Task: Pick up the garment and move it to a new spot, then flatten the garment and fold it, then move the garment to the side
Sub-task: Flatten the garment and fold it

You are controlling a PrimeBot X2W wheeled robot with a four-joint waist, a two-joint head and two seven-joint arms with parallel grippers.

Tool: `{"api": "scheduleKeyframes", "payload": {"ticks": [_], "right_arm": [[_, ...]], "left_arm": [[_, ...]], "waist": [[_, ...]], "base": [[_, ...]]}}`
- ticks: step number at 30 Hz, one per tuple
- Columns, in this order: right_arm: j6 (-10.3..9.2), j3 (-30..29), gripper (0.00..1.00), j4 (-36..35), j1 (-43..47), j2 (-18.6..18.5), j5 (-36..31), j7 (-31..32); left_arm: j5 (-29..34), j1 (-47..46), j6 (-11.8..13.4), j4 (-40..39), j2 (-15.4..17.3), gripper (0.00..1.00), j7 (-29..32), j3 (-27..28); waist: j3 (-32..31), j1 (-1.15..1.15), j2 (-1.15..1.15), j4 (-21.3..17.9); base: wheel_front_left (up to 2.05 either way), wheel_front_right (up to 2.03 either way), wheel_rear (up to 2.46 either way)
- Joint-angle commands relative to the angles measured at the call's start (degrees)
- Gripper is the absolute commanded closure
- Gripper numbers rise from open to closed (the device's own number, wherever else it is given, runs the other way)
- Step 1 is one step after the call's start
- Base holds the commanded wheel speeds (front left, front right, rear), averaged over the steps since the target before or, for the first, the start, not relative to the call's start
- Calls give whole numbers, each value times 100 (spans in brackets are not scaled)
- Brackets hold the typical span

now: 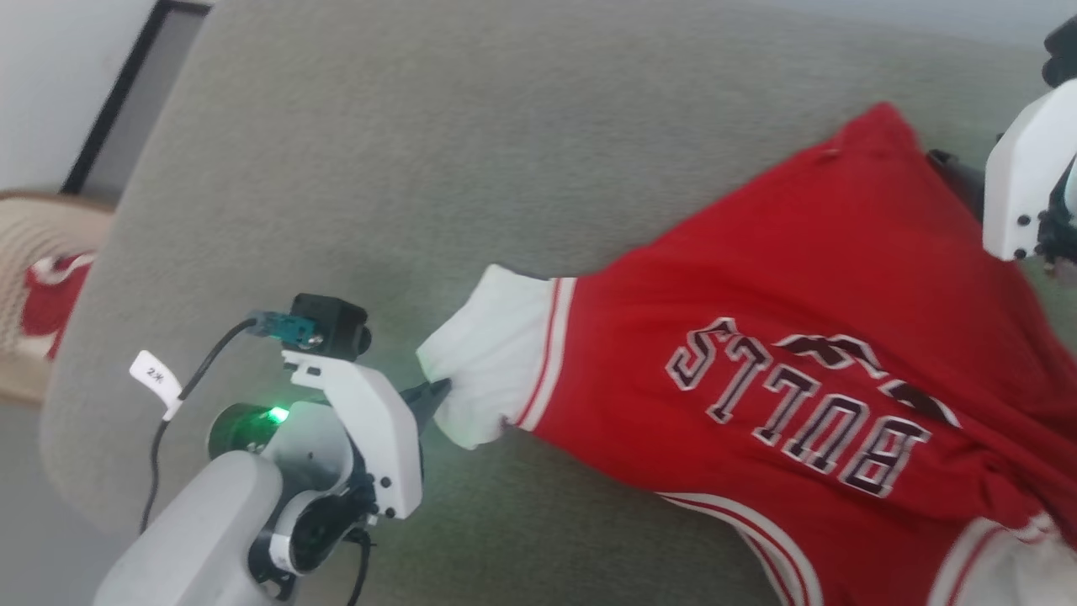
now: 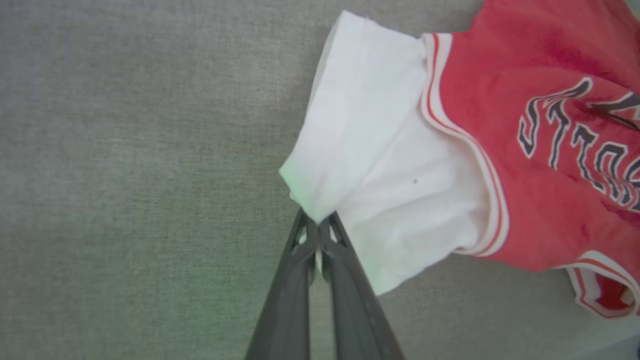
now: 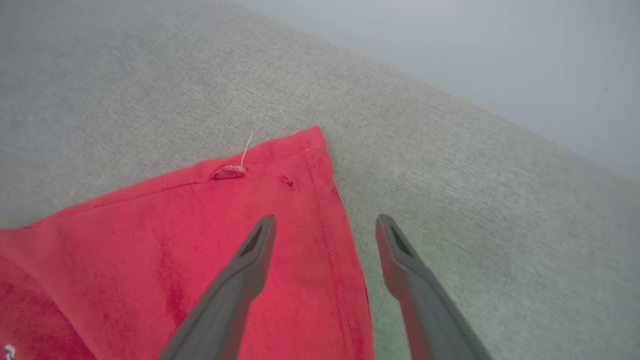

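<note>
The garment point(image 1: 791, 337), a red jersey with white sleeves and dark "BULLS" lettering, lies spread on the grey cushion point(image 1: 379, 168). My left gripper point(image 1: 437, 394) is shut on the edge of its white sleeve point(image 2: 360, 150), pinching the cloth at the fingertips point(image 2: 316, 225). My right gripper point(image 3: 325, 225) is open above the garment's red hem corner point(image 3: 300, 165); one finger point(image 3: 250, 260) is over the cloth, the other point(image 3: 400, 255) over bare cushion. In the head view its white wrist housing point(image 1: 1022, 181) sits at the far right, beside the hem.
The grey cushion has free room to the upper left of the garment. A woven basket point(image 1: 42, 286) with red and white cloth in it stands at the far left, off the cushion. A pale wall and dark frame point(image 1: 118, 93) lie behind.
</note>
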Motion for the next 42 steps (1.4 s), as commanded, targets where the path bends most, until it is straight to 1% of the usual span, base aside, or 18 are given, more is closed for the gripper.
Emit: {"api": "scheduleKeyframes", "payload": {"ticks": [1,6,8,11,12,15,16,17,18,20,23,27,33,38,42], "right_arm": [[-4,153,0,271,-214,-53,37,34],[-5,798,0,1125,-747,-270,223,353],[-5,1215,0,1351,-864,-371,324,599],[-2,1815,0,1761,-789,-509,601,1152],[-2,1815,0,1761,-789,-509,601,1152],[-2,2213,0,2073,-650,-586,969,1722],[-2,2283,53,2108,-647,-599,1097,1817],[-2,2357,100,2125,-670,-626,1197,1906],[-2,2428,100,2119,-729,-684,1218,1906],[-7,2507,100,2038,-906,-818,1218,1638],[-9,2563,100,1971,-1192,-875,1289,1307],[-10,2558,100,1856,-1493,-897,1437,918],[-8,2624,100,1521,-1685,-893,1663,497],[-8,2558,100,1239,-1716,-981,1750,268],[-9,2406,100,1051,-1717,-952,1820,174]], "left_arm": [[86,-108,-61,59,-74,100,-51,-39],[101,-288,-196,236,-262,100,-146,-121],[103,-340,-239,318,-302,100,-184,-132],[91,-408,-298,432,-374,100,-234,-157],[91,-408,-298,432,-374,100,-234,-157],[61,-462,-339,538,-416,100,-264,-162],[55,-471,-348,573,-420,100,-274,-160],[48,-485,-362,605,-425,100,-284,-155],[33,-507,-369,638,-426,100,-284,-143],[0,-572,-370,694,-411,100,-280,-98],[-17,-652,-386,730,-332,100,-262,-18],[90,-856,-298,723,-149,100,-192,95],[187,-1295,-172,551,328,100,110,298],[340,-1802,-86,387,774,100,591,378],[483,-2229,-59,308,1071,100,967,406]], "waist": [[198,0,0,324],[376,0,0,583],[436,0,0,647],[491,0,0,705],[491,0,0,705],[515,0,0,718],[521,0,0,712],[524,0,0,702],[526,0,0,683],[520,0,0,627],[469,0,0,498],[348,0,0,284],[71,0,0,-128],[-211,0,0,-509],[-435,0,0,-802]], "base": [[0,0,0],[0,0,0],[0,0,0],[0,0,0],[0,0,0],[0,0,0],[0,0,0],[0,0,0],[0,0,0],[0,0,0],[0,0,0],[0,0,0],[0,0,0],[0,0,0],[0,0,0]]}}
